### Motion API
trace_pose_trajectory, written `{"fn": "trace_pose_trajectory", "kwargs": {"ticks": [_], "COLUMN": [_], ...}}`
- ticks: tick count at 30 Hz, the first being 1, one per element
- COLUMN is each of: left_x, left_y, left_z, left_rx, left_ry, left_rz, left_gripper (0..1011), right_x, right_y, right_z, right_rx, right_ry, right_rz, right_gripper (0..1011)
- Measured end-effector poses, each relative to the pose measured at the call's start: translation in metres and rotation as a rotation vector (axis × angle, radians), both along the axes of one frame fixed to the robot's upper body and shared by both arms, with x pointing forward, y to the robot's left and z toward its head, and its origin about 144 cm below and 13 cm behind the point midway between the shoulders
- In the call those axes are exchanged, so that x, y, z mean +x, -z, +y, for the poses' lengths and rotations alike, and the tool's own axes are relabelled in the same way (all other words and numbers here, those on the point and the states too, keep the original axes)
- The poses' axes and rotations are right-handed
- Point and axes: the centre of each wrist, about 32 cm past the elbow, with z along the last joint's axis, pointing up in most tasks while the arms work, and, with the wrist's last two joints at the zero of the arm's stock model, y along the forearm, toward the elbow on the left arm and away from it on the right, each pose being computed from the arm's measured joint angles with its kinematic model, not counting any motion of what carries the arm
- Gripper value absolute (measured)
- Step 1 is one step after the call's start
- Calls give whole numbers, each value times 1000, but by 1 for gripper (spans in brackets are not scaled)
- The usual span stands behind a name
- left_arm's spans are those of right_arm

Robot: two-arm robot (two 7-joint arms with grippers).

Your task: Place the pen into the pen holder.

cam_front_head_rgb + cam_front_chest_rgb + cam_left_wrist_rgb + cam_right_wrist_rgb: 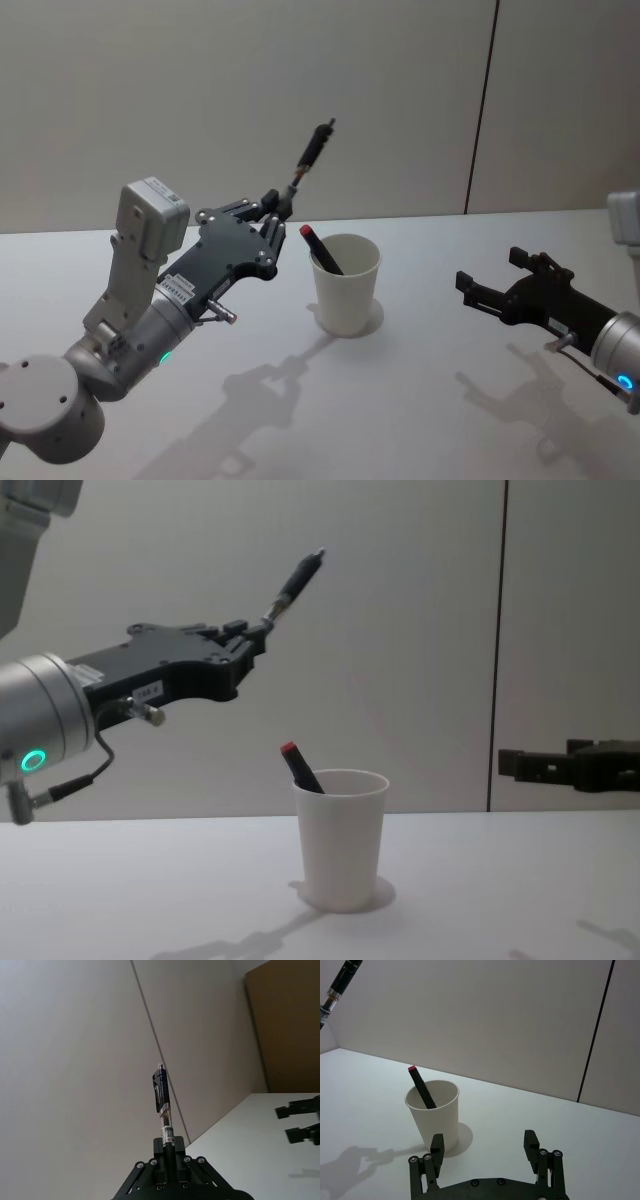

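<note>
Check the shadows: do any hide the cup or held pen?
Head view: soft arm shadows lie on the table in front of the paper cup, none across it. Right wrist view, past the open right gripper: a faint shadow rings the cup's base. Left wrist view: the pen in the left gripper shows crisp, no glare.

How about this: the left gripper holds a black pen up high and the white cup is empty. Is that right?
Not quite. The white cup is not empty: a red-tipped pen leans inside it, as the head view shows. The rest is right: the left gripper holds a black pen up high. The right gripper hangs open, off to the right.
</note>
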Motion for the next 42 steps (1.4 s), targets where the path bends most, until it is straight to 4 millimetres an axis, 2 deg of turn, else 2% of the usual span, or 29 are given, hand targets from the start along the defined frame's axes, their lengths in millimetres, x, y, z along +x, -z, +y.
{"fn": "trace_pose_trajectory", "kwargs": {"ticks": [18, 42], "left_x": [18, 22], "left_y": [-9, -6], "left_z": [0, -14], "left_rx": [63, 131], "left_ry": [245, 449], "left_rz": [-30, 27], "left_gripper": [129, 129], "right_x": [0, 0], "right_y": [0, 0], "right_z": [0, 0], "right_rx": [0, 0], "right_ry": [0, 0], "right_rz": [0, 0], "right_gripper": [1002, 1002]}}
